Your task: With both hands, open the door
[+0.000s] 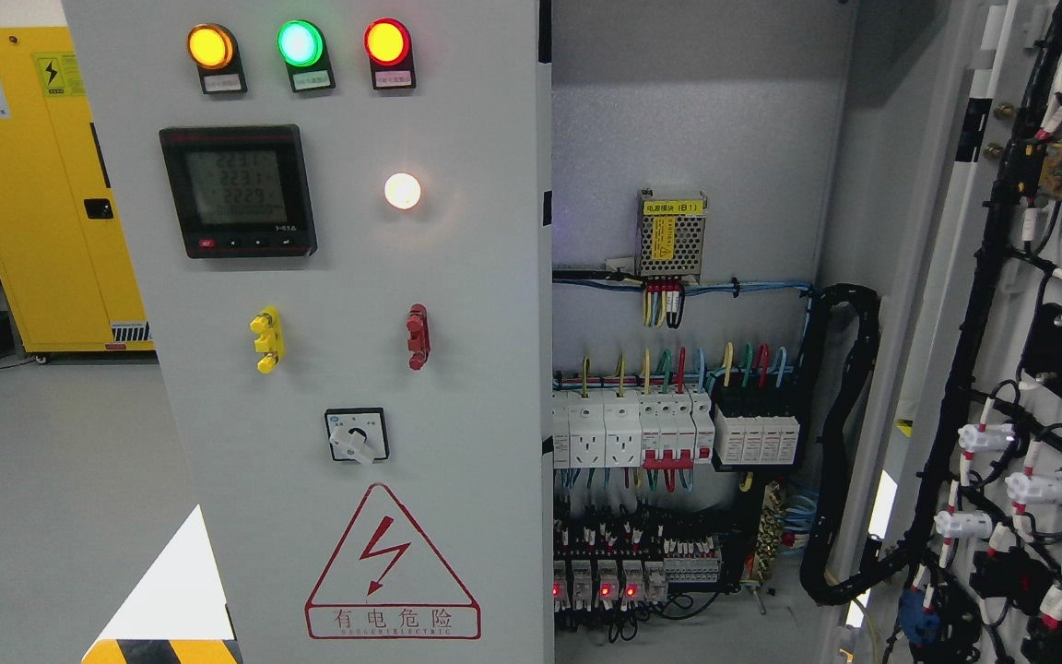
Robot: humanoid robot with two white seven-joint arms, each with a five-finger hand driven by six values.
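A grey electrical cabinet fills the head view. Its left door (457, 369) is closed and carries four lit lamps, a digital meter (238, 191), a yellow handle (265, 339), a red handle (418, 336), a rotary switch (357, 435) and a red shock-warning triangle. The right door (1010, 304) is swung wide open at the picture's right, showing its wired inner face. Between them the cabinet's inside (678, 415) shows breakers, coloured wires and a power module. Neither of my hands or arms is in view.
A yellow safety cabinet (42, 184) stands at the back left on the grey floor (52, 480). A black cable bundle (849, 443) loops from the cabinet's inside to the open door. A black-and-yellow striped edge shows at the bottom left.
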